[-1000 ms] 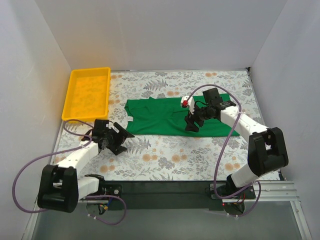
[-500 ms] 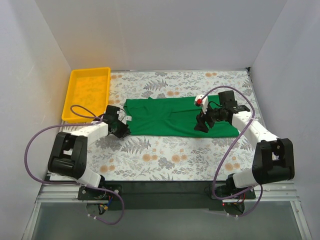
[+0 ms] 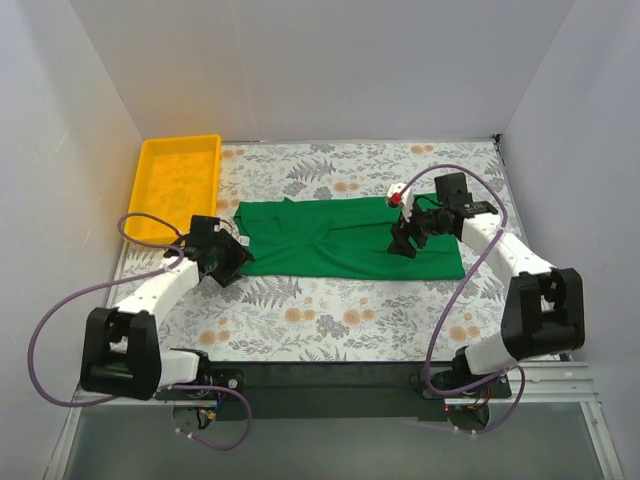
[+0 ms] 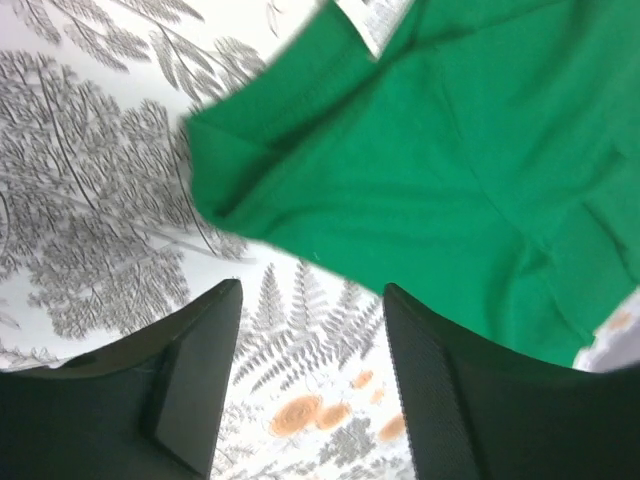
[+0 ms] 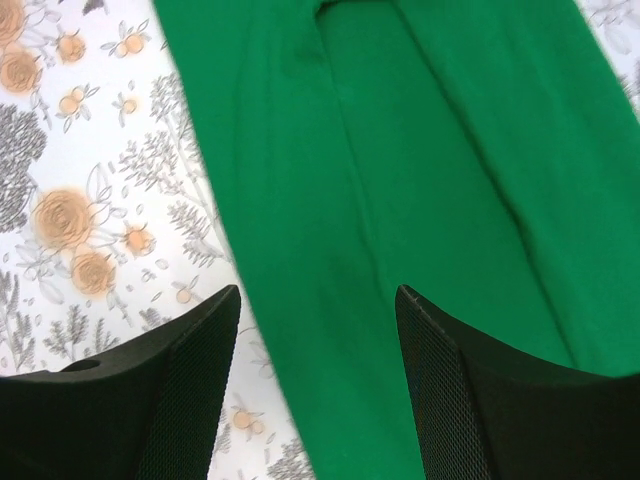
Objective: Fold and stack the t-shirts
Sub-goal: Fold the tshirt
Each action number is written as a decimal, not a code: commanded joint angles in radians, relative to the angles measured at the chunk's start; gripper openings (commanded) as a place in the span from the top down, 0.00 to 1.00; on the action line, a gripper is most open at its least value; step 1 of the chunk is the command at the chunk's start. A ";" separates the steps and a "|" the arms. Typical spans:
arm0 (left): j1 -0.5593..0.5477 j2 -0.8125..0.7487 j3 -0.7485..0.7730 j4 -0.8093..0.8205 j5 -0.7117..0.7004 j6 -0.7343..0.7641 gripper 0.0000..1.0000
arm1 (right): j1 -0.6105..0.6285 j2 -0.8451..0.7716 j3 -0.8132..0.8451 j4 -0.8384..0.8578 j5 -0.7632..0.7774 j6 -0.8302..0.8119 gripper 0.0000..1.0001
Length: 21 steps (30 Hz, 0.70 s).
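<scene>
Tray: yellow tray (image 3: 180, 185) at the far-left corner, no shirt in it.
Left jaws: apart, gripping nothing, low at the shirt's near-left corner.
T-shirt: green t-shirt (image 3: 340, 240) lies mid-tabletop (image 3: 330, 320) as a long band, left end rumpled.
Right jaws: apart, empty, over the shirt's right half.
Progress: lengthwise fold looks done; crosswise folds and stacking remain.

Three plain white walls (image 3: 320, 70) close in the back and both sides of a flat, pale floral-print surface (image 3: 330, 310). A black strip (image 3: 330, 375) runs along its near edge, and the light is soft and even.
</scene>
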 commanded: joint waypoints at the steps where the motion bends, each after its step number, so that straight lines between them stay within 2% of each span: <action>1: 0.001 -0.183 -0.037 -0.008 0.074 0.051 0.41 | 0.009 0.106 0.164 -0.011 -0.018 -0.019 0.30; 2: 0.001 -0.311 -0.045 -0.013 0.064 0.052 0.26 | 0.009 0.185 0.261 -0.011 -0.015 0.023 0.30; 3: 0.001 -0.367 -0.056 -0.014 0.028 0.052 0.20 | 0.009 0.230 0.311 -0.011 -0.006 0.046 0.29; 5: 0.002 -0.487 -0.065 -0.013 0.004 0.061 0.14 | 0.004 0.322 0.426 -0.010 0.061 0.146 0.29; 6: 0.004 -0.583 -0.079 0.010 0.005 0.075 0.12 | -0.003 0.427 0.546 -0.011 0.086 0.192 0.30; 9: 0.007 -0.654 -0.077 0.016 0.025 0.095 0.12 | -0.077 0.583 0.728 -0.033 0.069 0.302 0.31; 12: 0.007 -0.639 -0.064 -0.025 0.048 0.115 0.12 | -0.172 0.657 0.785 -0.030 0.093 0.356 0.33; 16: 0.007 -0.627 -0.082 -0.004 0.103 0.117 0.13 | -0.322 0.681 0.767 -0.031 0.124 0.367 0.37; 21: 0.007 -0.619 -0.108 0.035 0.135 0.111 0.14 | -0.407 0.677 0.707 -0.030 0.143 0.341 0.38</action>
